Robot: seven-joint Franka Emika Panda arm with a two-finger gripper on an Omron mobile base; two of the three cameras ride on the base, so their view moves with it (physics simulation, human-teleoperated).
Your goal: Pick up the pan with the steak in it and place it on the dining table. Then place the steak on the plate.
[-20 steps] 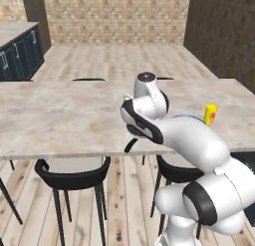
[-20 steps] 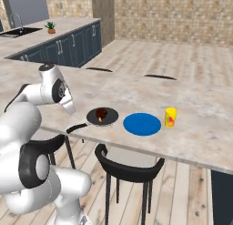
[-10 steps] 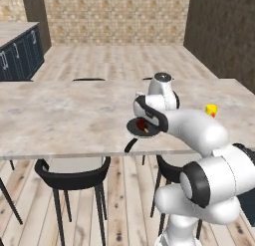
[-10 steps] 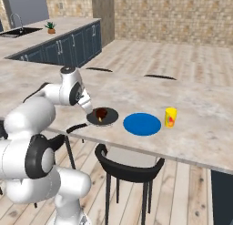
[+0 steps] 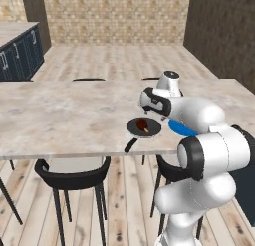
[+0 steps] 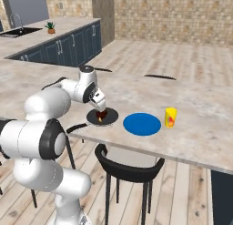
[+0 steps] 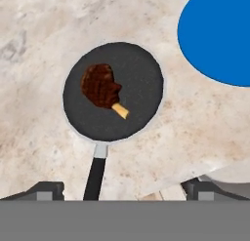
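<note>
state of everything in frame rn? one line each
pan: flat on the dining table, near its edge, not gripped
steak: in the pan, off-centre
plate: bare, beside the pan
cup: upright past the plate
tool: open above the pan

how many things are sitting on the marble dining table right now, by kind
small round black frying pan with silvery rim: 1
reddish-brown steak chunk, lying in the pan: 1
flat round blue plate: 1
yellow cup: 1
total: 4
</note>
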